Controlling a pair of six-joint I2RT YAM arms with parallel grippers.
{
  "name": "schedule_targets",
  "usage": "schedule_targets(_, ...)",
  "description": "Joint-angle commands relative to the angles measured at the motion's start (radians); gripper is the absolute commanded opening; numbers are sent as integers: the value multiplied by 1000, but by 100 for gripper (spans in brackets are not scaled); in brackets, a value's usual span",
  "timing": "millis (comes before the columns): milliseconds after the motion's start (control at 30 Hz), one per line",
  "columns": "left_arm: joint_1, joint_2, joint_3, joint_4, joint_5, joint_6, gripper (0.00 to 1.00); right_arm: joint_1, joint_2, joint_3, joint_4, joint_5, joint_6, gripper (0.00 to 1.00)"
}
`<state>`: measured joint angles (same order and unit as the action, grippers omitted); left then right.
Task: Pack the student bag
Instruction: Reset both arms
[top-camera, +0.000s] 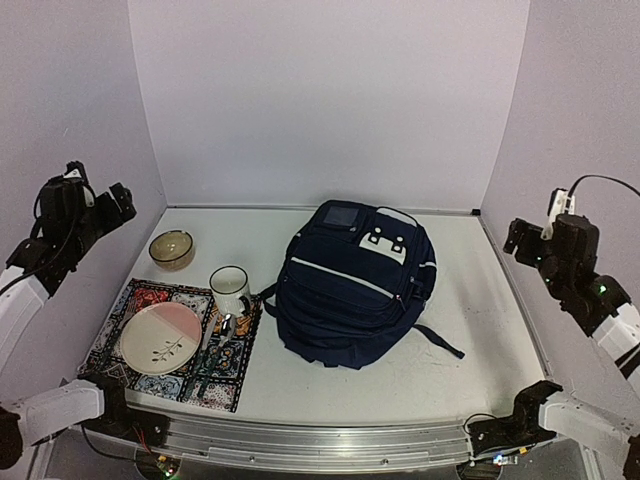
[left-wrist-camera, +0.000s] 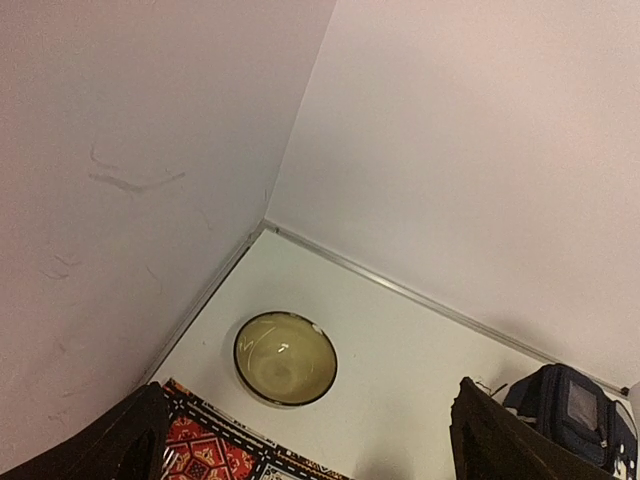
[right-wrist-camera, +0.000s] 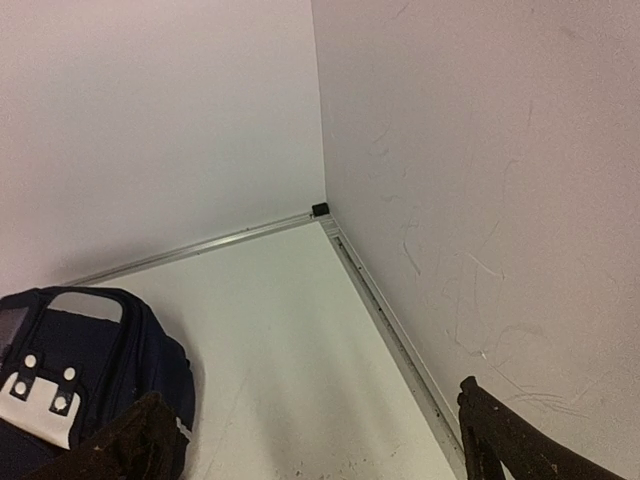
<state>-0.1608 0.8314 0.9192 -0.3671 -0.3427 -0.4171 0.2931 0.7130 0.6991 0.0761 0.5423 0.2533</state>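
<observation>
The student bag (top-camera: 350, 290) lies flat on the white tabletop (top-camera: 480, 300), a little right of centre, its top end towards the far wall. It is a large backpack of dark navy fabric, full and rounded. A grey-blue square panel (top-camera: 343, 215) sits at its top end, with a white patch (top-camera: 385, 243) bearing small dark dots just beside it. A thin white stripe runs slantwise across the front, and another edges the right side. One dark strap (top-camera: 440, 343) trails off its near right corner onto the tabletop.

Just left of the bag stands a white mug (top-camera: 229, 288) with a dark rim, on the far right corner of a patterned placemat (top-camera: 140, 297) in red, blue and black. A pale plate (top-camera: 160, 337), part pink and marked with a sprig, rests on the mat. A small metal utensil (top-camera: 225, 325) lies between the plate and the mug. Beyond the mat, an olive glass bowl (top-camera: 172, 249) sits apart on the bare surface.

The left tool (left-wrist-camera: 310, 450) hangs raised over the far left corner, fingers spread wide and holding nothing. The right tool (right-wrist-camera: 320, 445) is raised at the far right side, likewise wide apart and empty, well clear of the bag.
</observation>
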Motion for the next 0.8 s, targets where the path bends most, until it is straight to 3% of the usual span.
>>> schedule_targets(0, -8, -150, -16, 27, -8, 112, 100, -9, -164, -12, 14, -25, -11, 98)
schedule_targets(333, -58, -450, -126, 124, -52, 225, 100, -10, -463, -87, -36, -95, -76, 98)
schedule_targets(767, -58, -506, -180, 139, -94, 198, 100, -10, -550, -139, -41, -110, -86, 98)
